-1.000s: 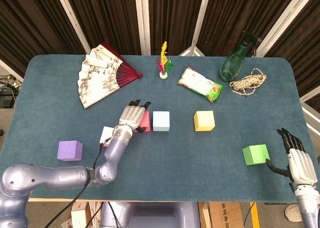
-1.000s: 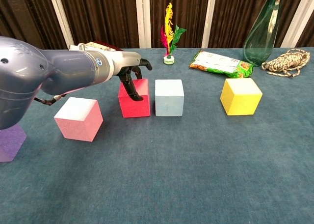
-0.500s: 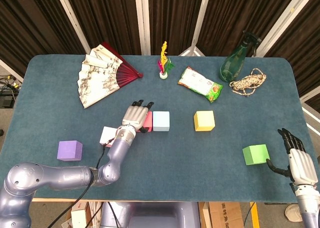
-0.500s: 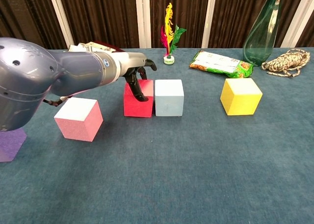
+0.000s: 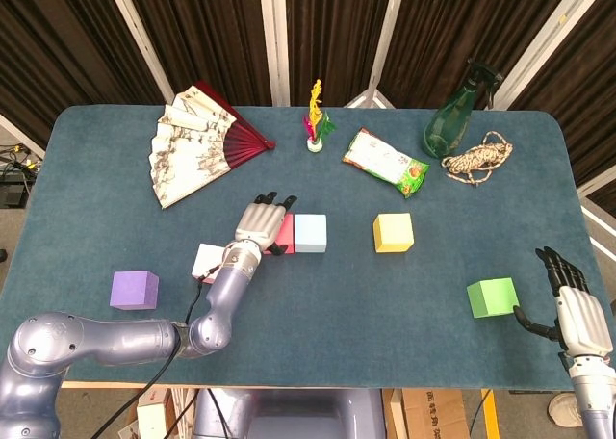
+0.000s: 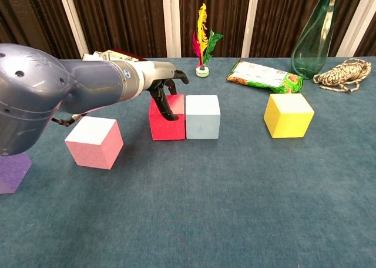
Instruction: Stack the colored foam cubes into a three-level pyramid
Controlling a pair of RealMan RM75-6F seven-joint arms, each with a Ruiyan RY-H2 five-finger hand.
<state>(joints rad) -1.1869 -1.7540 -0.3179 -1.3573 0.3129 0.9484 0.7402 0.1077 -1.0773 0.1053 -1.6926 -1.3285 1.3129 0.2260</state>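
Your left hand (image 6: 166, 94) moves the red cube (image 6: 167, 120) toward frame right; it now touches the light blue cube (image 6: 202, 116).

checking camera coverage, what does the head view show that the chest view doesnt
Only the head view shows the green cube, the right hand beside it with fingers apart, and the whole paper fan.

The chest view shows the front faces of the cubes more fully, and only it shows the left hand's fingers against the red cube's side.

Both show the left hand, light blue cube, yellow cube, pink cube, purple cube, shuttlecock, snack bag, green bottle and rope.
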